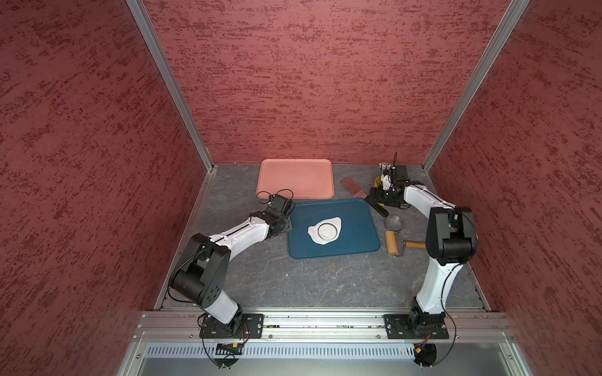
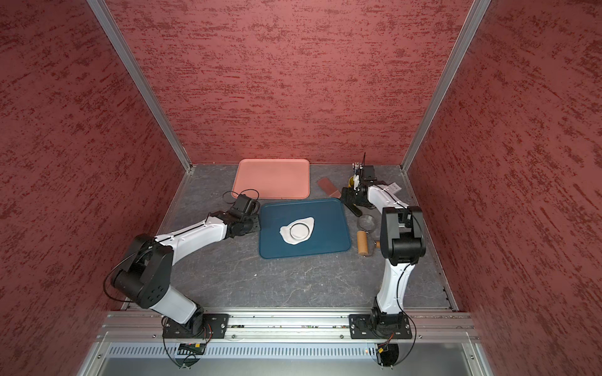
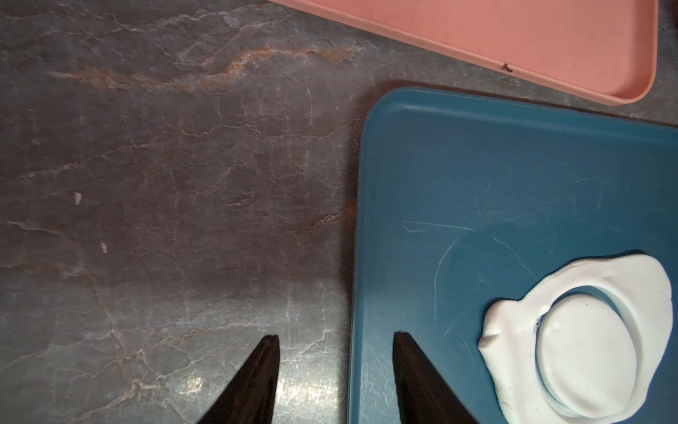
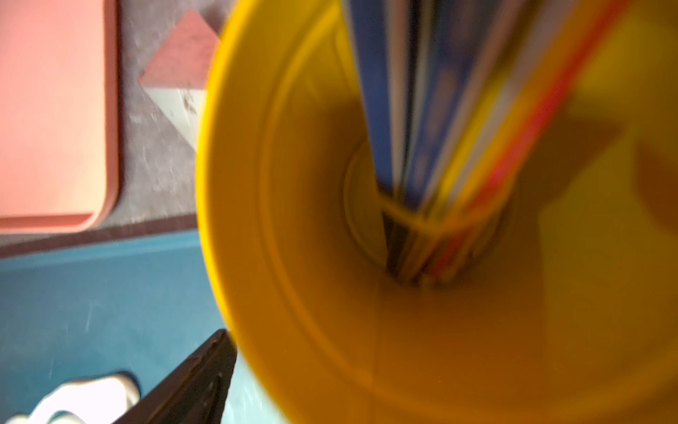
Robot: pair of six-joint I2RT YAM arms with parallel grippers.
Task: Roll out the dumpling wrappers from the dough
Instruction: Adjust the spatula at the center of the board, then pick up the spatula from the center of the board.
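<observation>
The left gripper (image 3: 334, 334) hangs open over the blue tray (image 3: 361, 205) rim near the dough (image 3: 510, 323); whether the right gripper (image 1: 380, 190) grips the cup (image 4: 279, 227) I cannot tell.

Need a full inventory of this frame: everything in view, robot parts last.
pink tray: 1, pink, back of table
blue tray: 1, blue, centre, in front of pink tray
dough: 1, white, on blue tray
dumpling wrapper: 1, white round disc, cut out within the dough
yellow cup: 1, yellow, back right, coloured sticks inside
scraper: 1, blade looks reddish, between pink tray and cup
metal ring: 1, grey, right of blue tray
rolling pin: 1, wood, right of blue tray, in front of the ring
table: 1, grey marbled
left pincer: 1, black, open, at blue tray's left edge
right pincer: 1, black, at the yellow cup, grip unclear
</observation>
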